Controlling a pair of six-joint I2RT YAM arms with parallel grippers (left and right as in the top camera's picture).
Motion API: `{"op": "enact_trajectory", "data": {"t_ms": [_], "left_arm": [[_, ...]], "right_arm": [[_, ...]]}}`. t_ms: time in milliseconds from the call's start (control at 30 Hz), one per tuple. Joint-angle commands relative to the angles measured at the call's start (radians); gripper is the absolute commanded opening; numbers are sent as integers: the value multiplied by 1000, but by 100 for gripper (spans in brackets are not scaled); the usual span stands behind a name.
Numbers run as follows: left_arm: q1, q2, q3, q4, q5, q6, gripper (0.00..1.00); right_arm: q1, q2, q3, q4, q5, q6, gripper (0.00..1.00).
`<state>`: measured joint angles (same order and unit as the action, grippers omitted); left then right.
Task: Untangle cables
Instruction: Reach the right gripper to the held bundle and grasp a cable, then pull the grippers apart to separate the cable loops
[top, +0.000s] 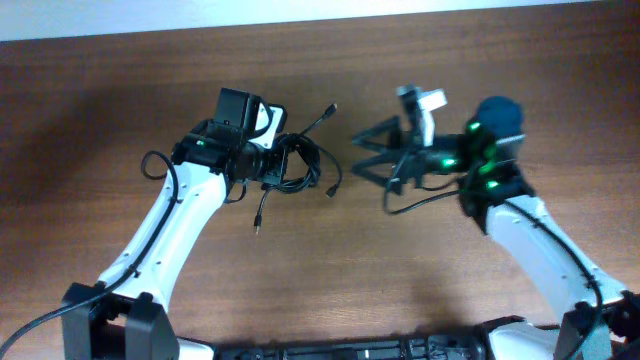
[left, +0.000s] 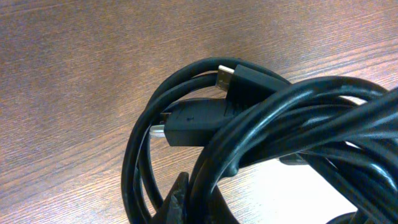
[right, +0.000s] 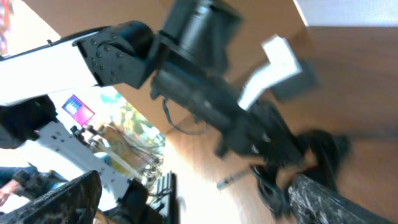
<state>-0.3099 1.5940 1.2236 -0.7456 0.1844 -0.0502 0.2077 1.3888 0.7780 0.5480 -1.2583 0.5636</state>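
The cables (top: 300, 165) are a small black knot of loops at the table's middle left, with plug ends trailing to the upper right, right and lower left. My left gripper (top: 272, 165) is shut on the knot's left side. The left wrist view shows the cables (left: 249, 124) close up, with two plug ends in the middle, and one finger of the left gripper (left: 186, 205) pressed against the strands. My right gripper (top: 358, 152) is open and empty, just right of the knot and apart from it. In its blurred wrist view, the right gripper (right: 193, 186) faces the cables (right: 323, 149).
The wooden table (top: 330, 260) runs to a white wall strip (top: 300, 15) at the back. Both arm bases with thicker black wires stand at the front edge (top: 100, 320). The left arm (right: 124, 43) fills much of the right wrist view.
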Motion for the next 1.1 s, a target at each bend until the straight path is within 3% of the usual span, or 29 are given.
{"op": "enact_trajectory", "data": {"t_ms": [0, 100, 167, 267, 400, 633, 700, 867, 933, 1067], "left_arm": [[-1, -19, 16, 2, 18, -10, 0], [-1, -35, 16, -12, 1, -10, 0], [-1, -49, 16, -13, -8, -10, 0], [-1, -64, 16, -16, -8, -10, 0], [-3, -67, 16, -27, -4, -10, 0], [-6, -99, 16, -27, -4, -11, 0], [-6, -120, 16, -26, 13, -11, 0], [-6, -148, 16, -22, 247, -10, 0], [-6, -149, 16, -11, 299, 2, 0], [47, -150, 16, 34, 216, -55, 0]], "right_arm": [[132, -8, 17, -66, 398, -85, 93], [205, -8, 66, -369, 752, -272, 88], [250, -8, 131, -545, 887, -372, 86], [332, -8, 188, -638, 1025, -455, 77], [428, 13, 189, -642, 1182, -456, 67], [467, 94, 189, -648, 1192, -455, 49], [467, 95, 189, -642, 1192, -455, 34], [467, 95, 189, -639, 1181, -451, 4], [465, 95, 189, -639, 1180, -421, 4], [451, 48, 189, -677, 1032, -390, 4]]}}
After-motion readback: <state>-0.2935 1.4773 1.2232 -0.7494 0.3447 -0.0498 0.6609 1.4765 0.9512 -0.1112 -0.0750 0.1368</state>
